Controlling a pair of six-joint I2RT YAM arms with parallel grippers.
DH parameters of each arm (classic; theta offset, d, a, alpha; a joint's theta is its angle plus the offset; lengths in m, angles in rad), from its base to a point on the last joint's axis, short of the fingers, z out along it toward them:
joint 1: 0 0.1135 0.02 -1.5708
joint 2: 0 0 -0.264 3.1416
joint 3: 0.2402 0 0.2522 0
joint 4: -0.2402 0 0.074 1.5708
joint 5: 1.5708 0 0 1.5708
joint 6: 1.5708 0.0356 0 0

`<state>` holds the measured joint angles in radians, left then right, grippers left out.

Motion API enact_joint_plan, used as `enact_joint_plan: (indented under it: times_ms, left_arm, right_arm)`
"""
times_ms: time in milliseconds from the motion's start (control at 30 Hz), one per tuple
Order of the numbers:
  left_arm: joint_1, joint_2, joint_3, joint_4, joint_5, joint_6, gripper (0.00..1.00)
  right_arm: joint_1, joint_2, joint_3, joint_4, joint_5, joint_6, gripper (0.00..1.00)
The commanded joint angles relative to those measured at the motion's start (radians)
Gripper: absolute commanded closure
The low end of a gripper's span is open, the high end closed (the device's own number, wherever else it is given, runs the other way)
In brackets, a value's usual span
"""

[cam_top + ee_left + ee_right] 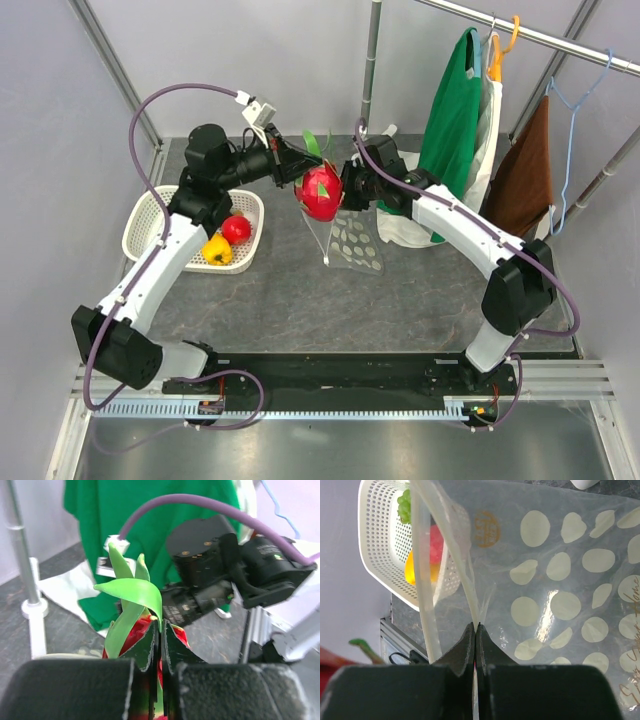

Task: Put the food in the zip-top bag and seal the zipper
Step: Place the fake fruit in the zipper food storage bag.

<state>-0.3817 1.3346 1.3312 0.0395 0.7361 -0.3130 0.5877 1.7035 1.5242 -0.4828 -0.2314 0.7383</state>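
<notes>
Top external view: both arms meet over the far middle of the worktop [400,300], the left with a fruit, the right with the bag.

The left pincer [297,178] is pressed together on the green tips of the red toy fruit [318,193] and holds it in the air, just left of the right pincer [347,190]. The right pincer is shut on the upper edge of the dotted zip-top bag [356,243]. The bag's far end is lifted and its near end lies on the worktop. In the right wrist view the pale zipper [423,575] runs down just left of the pinched edge. The white basket [146,222] sits to the left and holds a yellow-orange piece [217,251], a smaller red piece [236,228] and a green bunch [405,505].
</notes>
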Motion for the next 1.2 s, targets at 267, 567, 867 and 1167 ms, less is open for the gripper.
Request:
enact_joint_plan:
  times_ms: [267, 567, 867, 1167]
  left_arm:
    - [-0.002, -0.011, -0.176, 0.07, -0.434, 0.041, 0.98]
    - [-0.034, -0.014, -0.164, -0.033, -0.435, -0.198, 0.98]
    - [-0.071, 0.046, -0.171, -0.269, -0.416, -0.462, 0.98]
    - [-0.046, 0.044, -0.164, -0.225, -0.439, -0.449, 0.98]
  right_arm:
    - [-0.052, -0.025, -0.053, 0.029, -0.069, 0.073, 1.0]
    - [-0.057, -0.008, -0.055, 0.05, -0.091, 0.116, 1.0]
    - [-0.058, -0.011, -0.045, 0.056, -0.094, 0.108, 1.0]
    - [-0.058, -0.036, -0.087, 0.065, -0.105, 0.104, 1.0]
